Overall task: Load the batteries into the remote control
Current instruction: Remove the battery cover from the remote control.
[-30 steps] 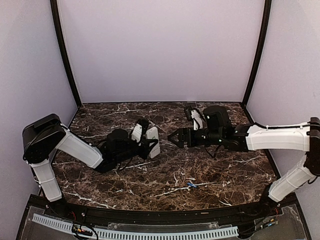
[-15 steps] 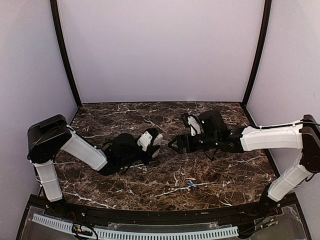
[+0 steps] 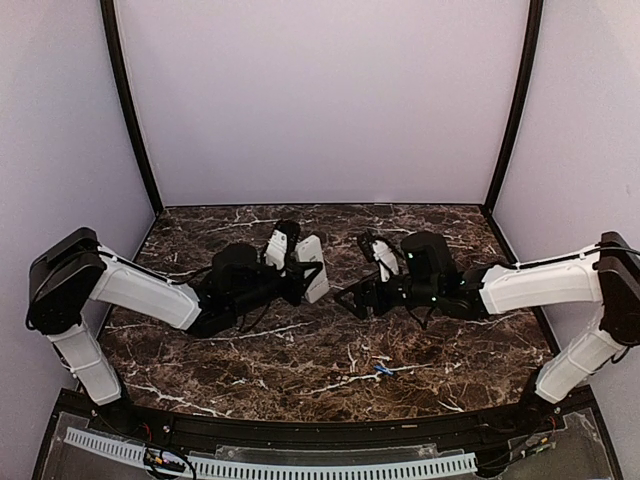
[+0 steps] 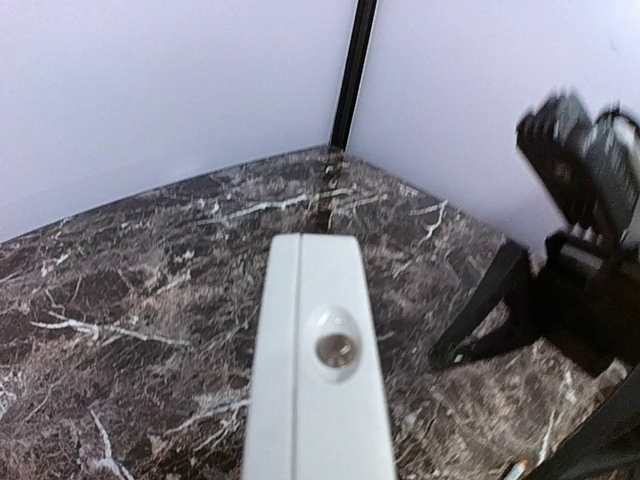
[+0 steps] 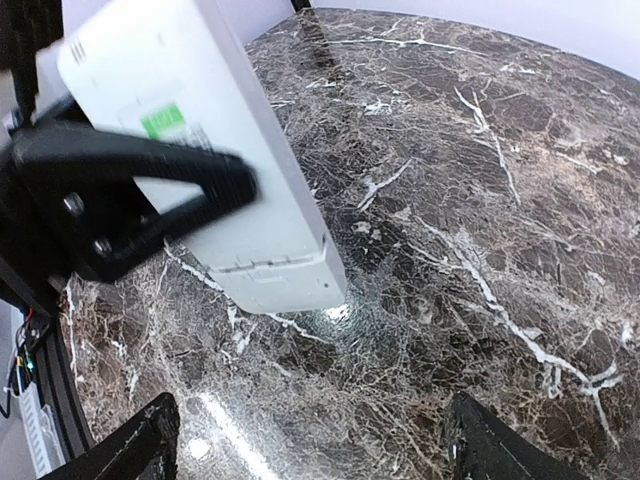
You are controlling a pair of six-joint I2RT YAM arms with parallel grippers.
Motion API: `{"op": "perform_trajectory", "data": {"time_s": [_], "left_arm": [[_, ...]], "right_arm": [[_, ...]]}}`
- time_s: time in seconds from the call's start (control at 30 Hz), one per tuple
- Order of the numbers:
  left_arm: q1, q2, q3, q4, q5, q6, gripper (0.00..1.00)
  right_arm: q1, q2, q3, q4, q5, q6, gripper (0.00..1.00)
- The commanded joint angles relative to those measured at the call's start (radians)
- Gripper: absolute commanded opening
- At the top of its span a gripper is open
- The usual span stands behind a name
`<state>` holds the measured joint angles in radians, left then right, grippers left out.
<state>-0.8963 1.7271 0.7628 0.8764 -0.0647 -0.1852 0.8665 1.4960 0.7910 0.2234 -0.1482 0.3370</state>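
Observation:
My left gripper point(image 3: 298, 270) is shut on the remote control point(image 3: 312, 268), a white handset held above the marble table near the middle. The left wrist view shows the remote's point(image 4: 318, 380) end with its small round window pointing away. In the right wrist view the remote point(image 5: 255, 225) hangs over the table with a black left finger point(image 5: 130, 185) clamped across it. My right gripper point(image 3: 350, 298) is open and empty, just right of the remote; its fingertips point(image 5: 150, 440) stand wide apart below it. A small blue battery point(image 3: 385, 370) lies on the table toward the front.
Lilac walls close in the marble table point(image 3: 300, 350) at the back and both sides, with black posts point(image 3: 510, 110) in the rear corners. The right gripper's black fingers point(image 4: 490, 320) show at the right of the left wrist view.
The left arm has swung and raised the remote. The right gripper has lowered slightly, staying open.

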Motion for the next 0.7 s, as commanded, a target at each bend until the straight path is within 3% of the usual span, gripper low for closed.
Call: {"op": "perform_trajectory", "data": {"time_s": [0.0,0.13,0.2,0.33,0.67], "left_arm": [[-0.001,-0.102,0.026,-0.023,-0.006,-0.111,0.0],[-0.001,-0.142,0.02,-0.047,-0.001,-0.153,0.0],[0.0,-0.158,0.028,-0.07,-0.002,-0.204,0.0],[-0.001,-0.181,0.052,-0.105,0.004,-0.27,0.0],[-0.001,-0.201,0.07,-0.132,0.012,-0.269,0.0]], "right_arm": [[0.017,0.019,-0.019,0.148,0.026,-0.128,0.89],[0.036,0.051,-0.025,0.198,0.017,-0.177,0.91],[0.072,0.056,-0.033,0.249,0.078,-0.242,0.98],[0.113,0.083,-0.026,0.344,0.195,-0.318,0.99],[0.116,0.177,0.081,0.319,0.285,-0.331,0.98]]}}
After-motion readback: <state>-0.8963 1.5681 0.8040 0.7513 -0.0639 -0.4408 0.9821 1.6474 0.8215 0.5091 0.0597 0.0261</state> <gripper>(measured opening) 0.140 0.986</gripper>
